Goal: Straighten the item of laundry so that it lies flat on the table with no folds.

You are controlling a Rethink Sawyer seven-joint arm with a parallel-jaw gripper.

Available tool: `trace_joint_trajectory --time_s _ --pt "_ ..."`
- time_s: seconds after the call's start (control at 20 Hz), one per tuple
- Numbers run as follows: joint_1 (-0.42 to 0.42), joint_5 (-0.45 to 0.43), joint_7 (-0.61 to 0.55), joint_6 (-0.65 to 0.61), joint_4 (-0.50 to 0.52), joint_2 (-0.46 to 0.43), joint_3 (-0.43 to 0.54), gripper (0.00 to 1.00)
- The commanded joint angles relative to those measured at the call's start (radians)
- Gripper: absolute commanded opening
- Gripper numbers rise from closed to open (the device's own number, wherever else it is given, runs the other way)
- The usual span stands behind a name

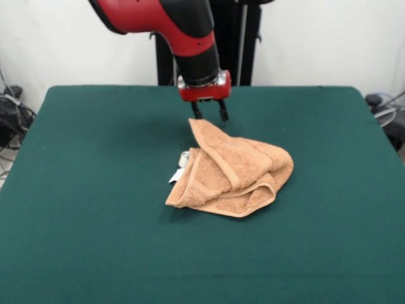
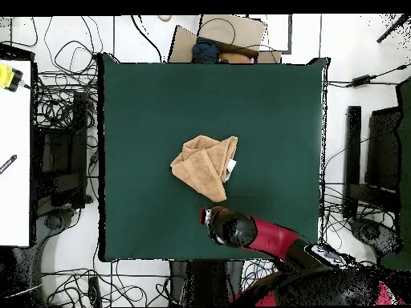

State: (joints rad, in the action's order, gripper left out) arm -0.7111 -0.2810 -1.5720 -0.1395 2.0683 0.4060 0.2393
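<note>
Looking at the towel (image 1: 233,172), I see it bunched mid-desk (image 1: 95,190), folded over itself; it looks soft, light and limp. My gripper (image 1: 210,113) hovers open, empty, just above its far raised corner, where I'd pinch one layer.

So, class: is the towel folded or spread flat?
Folded. The towel sits bunched on the table, layers overlapping, border bands doubled over.

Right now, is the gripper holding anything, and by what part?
Nothing is held. The gripper is open just above the towel's raised far corner.
</note>
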Motion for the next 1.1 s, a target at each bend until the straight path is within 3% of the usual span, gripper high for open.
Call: trace_joint_trajectory --time_s 0.05,1.1 --pt "0.013 -0.047 -0.086 0.083 -0.073 -0.028 0.105 1.0" --pt "-0.018 -0.107 -0.082 0.11 -0.084 -0.003 0.159 1.0"
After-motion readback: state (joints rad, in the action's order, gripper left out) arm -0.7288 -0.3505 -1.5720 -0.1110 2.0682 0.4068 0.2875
